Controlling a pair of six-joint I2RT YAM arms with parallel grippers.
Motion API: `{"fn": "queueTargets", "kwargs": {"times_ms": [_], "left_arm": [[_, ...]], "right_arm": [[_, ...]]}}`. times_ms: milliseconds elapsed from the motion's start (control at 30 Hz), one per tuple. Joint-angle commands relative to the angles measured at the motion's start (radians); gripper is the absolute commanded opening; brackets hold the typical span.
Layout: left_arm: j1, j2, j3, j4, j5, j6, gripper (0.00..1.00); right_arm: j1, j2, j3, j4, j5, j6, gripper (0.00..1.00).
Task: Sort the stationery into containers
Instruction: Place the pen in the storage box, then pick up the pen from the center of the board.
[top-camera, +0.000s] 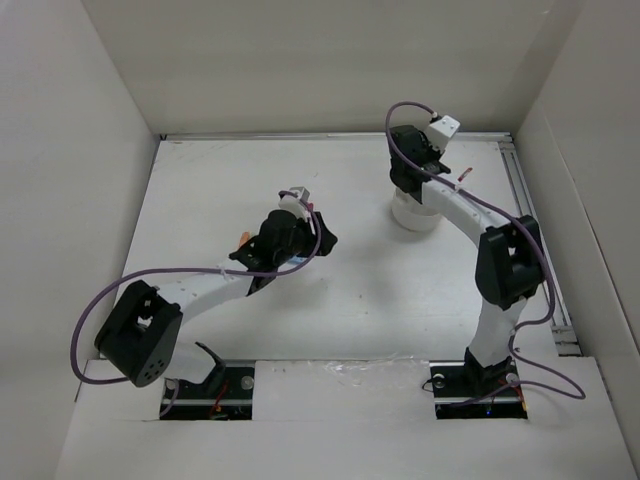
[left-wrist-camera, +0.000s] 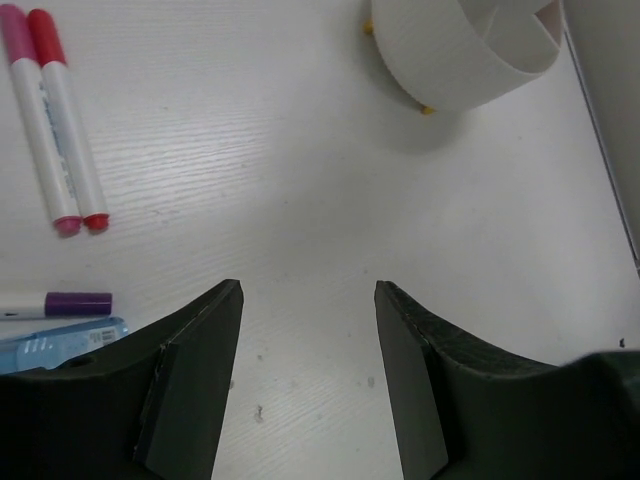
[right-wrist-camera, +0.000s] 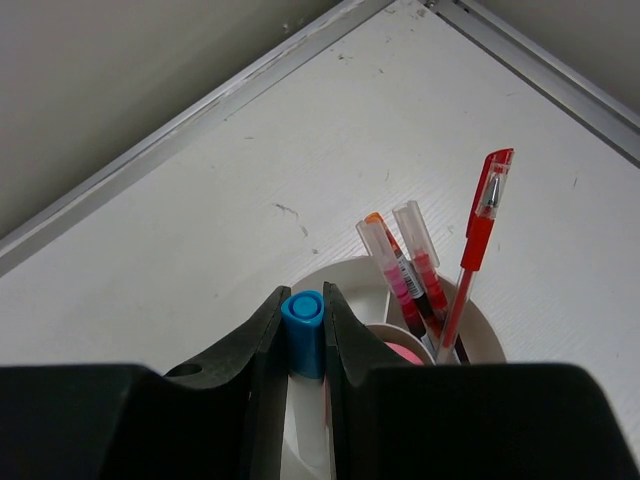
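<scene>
- Nearest the arm bases, your left end effector (left-wrist-camera: 308, 290) hangs over bare surface (left-wrist-camera: 300, 180) with its jaws spread wide and nothing between them. Leave it parked there so it stays clear of the drop.
- Just to its left lie the next items: a pink-capped and a red-capped marker side by side, a purple-capped marker (left-wrist-camera: 75, 303) and a blue pen (left-wrist-camera: 60, 340). All are well apart from the tub (left-wrist-camera: 450, 60).
- Farther out, your right end effector (right-wrist-camera: 302, 300) is closed snugly on a blue piece (right-wrist-camera: 302, 335), held upright directly above the near side of the tub (right-wrist-camera: 335, 270). Its blue cap and the white barrel below it show, but you cannot tell how long it is or which compartment lies under it.
- Before you let go, lower it until its bottom end is well inside the walls. Judged from here, a release from this height could make it bounce or tip out.
- Open the jaws just enough to free it, then lift straight up.
- On the far side of the tub stand a red pen (right-wrist-camera: 480, 235) and some clear-capped pens (right-wrist-camera: 405, 275), leaning outward. Don't drift toward them, because a nudge would likely knock them over the low rim.
</scene>
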Motion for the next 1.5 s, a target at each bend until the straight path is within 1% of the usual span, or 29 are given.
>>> {"fn": "queueTargets", "kwargs": {"times_ms": [0,100,200,333,367,400,500,533,633,667,700,833,867,900,933,967,1000,1033,1067,1100,1133,1200,1267,1400,1467], "left_arm": [[0.035,0.007,0.041,-0.020,-0.002,-0.027,0.52],[0.044,0.018,0.041,-0.031,-0.002,-0.027,0.52],[0.044,0.018,0.041,-0.040,-0.034,-0.027,0.50],[0.044,0.018,0.052,-0.077,-0.114,-0.027,0.49],[0.044,0.018,0.063,-0.097,-0.127,-0.027,0.49],[0.044,0.018,0.063,-0.097,-0.141,-0.036,0.48],[0.044,0.018,0.072,-0.115,-0.186,-0.036,0.47],[0.044,0.018,0.072,-0.124,-0.198,-0.036,0.45],[0.044,0.027,0.081,-0.134,-0.221,-0.045,0.43],[0.044,0.027,0.081,-0.134,-0.236,-0.045,0.41],[0.044,0.027,0.093,-0.152,-0.258,-0.045,0.40],[0.044,0.059,0.118,-0.196,-0.319,-0.036,0.31],[0.044,0.070,0.132,-0.206,-0.332,-0.036,0.29],[0.044,0.070,0.142,-0.215,-0.348,-0.025,0.29],[0.044,0.088,0.171,-0.244,-0.374,-0.025,0.28],[0.044,0.113,0.185,-0.258,-0.375,-0.025,0.26],[0.044,0.126,0.199,-0.267,-0.387,-0.025,0.24],[0.044,0.143,0.214,-0.276,-0.387,-0.025,0.23],[0.044,0.177,0.242,-0.294,-0.397,-0.025,0.22],[0.053,0.199,0.259,-0.310,-0.398,-0.025,0.19],[0.053,0.218,0.279,-0.327,-0.398,-0.025,0.18],[0.062,0.272,0.323,-0.371,-0.425,-0.025,0.16],[0.063,0.300,0.346,-0.382,-0.436,-0.014,0.16],[0.082,0.357,0.406,-0.428,-0.445,-0.005,0.16],[0.095,0.367,0.406,-0.416,-0.421,0.005,0.16]], "right_arm": [[0.022,0.028,0.045,0.032,0.073,-0.023,0.07],[0.033,0.051,0.054,0.032,0.082,-0.032,0.07],[0.046,0.080,0.054,0.032,0.114,-0.041,0.08],[0.057,0.100,0.076,0.032,0.134,-0.041,0.09],[0.068,0.110,0.076,0.032,0.146,-0.041,0.11],[0.068,0.111,0.076,0.041,0.156,-0.041,0.19],[0.077,0.111,0.076,0.041,0.156,-0.041,0.33],[0.077,0.098,0.085,0.041,0.145,-0.041,0.40],[0.095,0.066,0.076,0.032,0.123,-0.032,0.51],[0.096,0.039,0.076,0.032,0.123,-0.032,0.56],[0.096,0.025,0.076,0.032,0.102,-0.032,0.59],[0.132,-0.073,0.039,-0.005,0.068,0.038,0.60],[0.132,-0.134,-0.010,-0.005,0.051,0.055,0.54],[0.143,-0.168,-0.039,-0.005,0.025,0.098,0.43],[0.143,-0.202,-0.070,-0.005,-0.010,0.129,0.31],[0.143,-0.239,-0.140,-0.005,-0.104,0.158,0.17],[0.143,-0.312,-0.183,0.016,-0.160,0.184,0.00],[0.143,-0.351,-0.230,0.039,-0.218,0.221,0.00],[0.143,-0.389,-0.281,0.071,-0.334,0.221,0.00],[0.143,-0.423,-0.373,0.126,-0.385,0.233,0.00],[0.143,-0.476,-0.408,0.142,-0.425,0.252,0.00],[0.143,-0.515,-0.456,0.142,-0.482,0.263,0.00],[0.143,-0.558,-0.502,0.142,-0.507,0.272,0.00],[0.143,-0.638,-0.588,0.128,-0.550,0.281,0.00],[0.143,-0.670,-0.634,0.139,-0.561,0.281,0.00]]}}
